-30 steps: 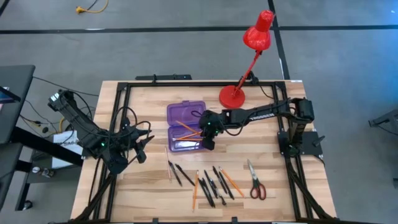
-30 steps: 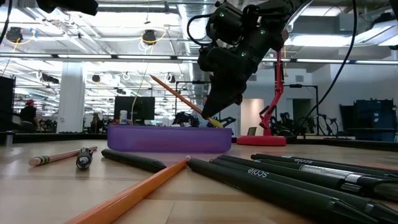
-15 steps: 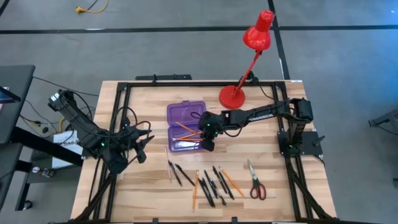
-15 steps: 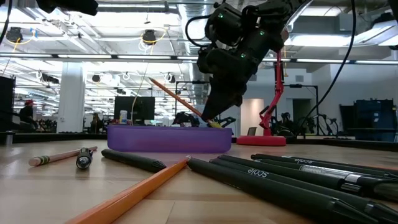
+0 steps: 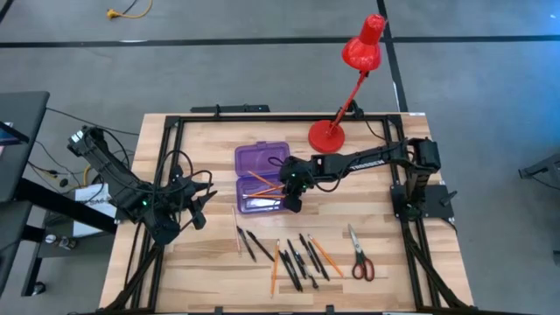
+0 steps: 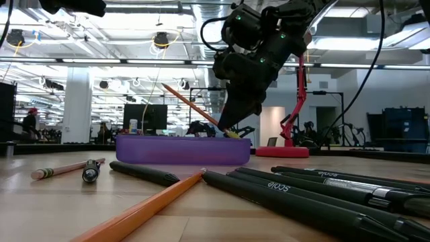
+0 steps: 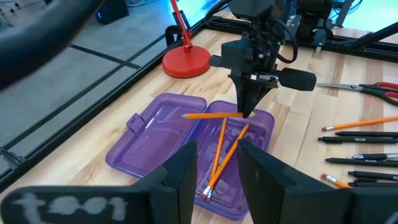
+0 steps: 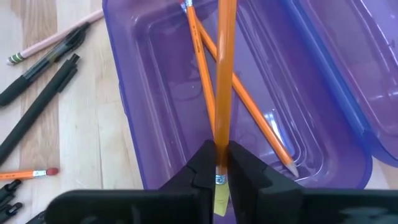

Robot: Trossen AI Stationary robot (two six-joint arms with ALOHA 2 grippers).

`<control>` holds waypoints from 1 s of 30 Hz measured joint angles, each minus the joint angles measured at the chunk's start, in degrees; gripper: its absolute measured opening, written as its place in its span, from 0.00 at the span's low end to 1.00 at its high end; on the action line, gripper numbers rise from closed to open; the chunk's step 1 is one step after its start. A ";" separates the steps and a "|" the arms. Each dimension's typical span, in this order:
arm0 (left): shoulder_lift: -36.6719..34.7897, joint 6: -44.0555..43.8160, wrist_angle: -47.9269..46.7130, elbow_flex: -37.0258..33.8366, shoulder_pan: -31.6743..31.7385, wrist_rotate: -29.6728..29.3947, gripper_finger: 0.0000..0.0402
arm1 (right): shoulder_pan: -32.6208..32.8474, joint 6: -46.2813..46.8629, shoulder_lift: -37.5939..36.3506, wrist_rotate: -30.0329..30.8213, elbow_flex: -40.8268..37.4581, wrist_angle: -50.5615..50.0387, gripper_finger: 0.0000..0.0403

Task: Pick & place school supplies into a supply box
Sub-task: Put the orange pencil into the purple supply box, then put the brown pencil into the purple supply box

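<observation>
While the right gripper (image 8: 217, 163) hangs over the open purple supply box (image 5: 261, 179), its fingers pinch an orange pencil (image 8: 223, 74) at the eraser end — the shaft slants out over the tray, where two more pencils (image 7: 222, 152) lie crossed below it. Beyond the box from this gripper — well apart — the left gripper (image 5: 199, 213) waits, jaws slightly parted, holding nothing.

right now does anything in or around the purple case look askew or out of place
One thing: the pencil pinched in the right gripper slants up over the supply box instead of lying flat, its far end raised in the low view. Two pencils already lie crossed inside the tray. Nothing looks spilled or damaged.
</observation>
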 joint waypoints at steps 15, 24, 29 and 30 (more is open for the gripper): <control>0.00 -0.11 0.00 0.00 -0.01 0.26 0.26 | 0.22 0.71 0.00 -0.06 0.00 0.02 0.13; 0.00 -0.28 0.00 0.00 0.00 0.26 0.26 | 0.22 1.98 0.00 -0.06 0.00 0.02 0.15; 0.00 0.40 -0.01 0.00 0.00 1.58 0.26 | 0.22 3.12 -0.25 -0.02 0.00 -0.01 0.15; 0.01 1.49 -0.02 0.00 0.00 3.02 0.26 | 0.25 3.40 -0.48 -0.02 0.00 0.19 0.15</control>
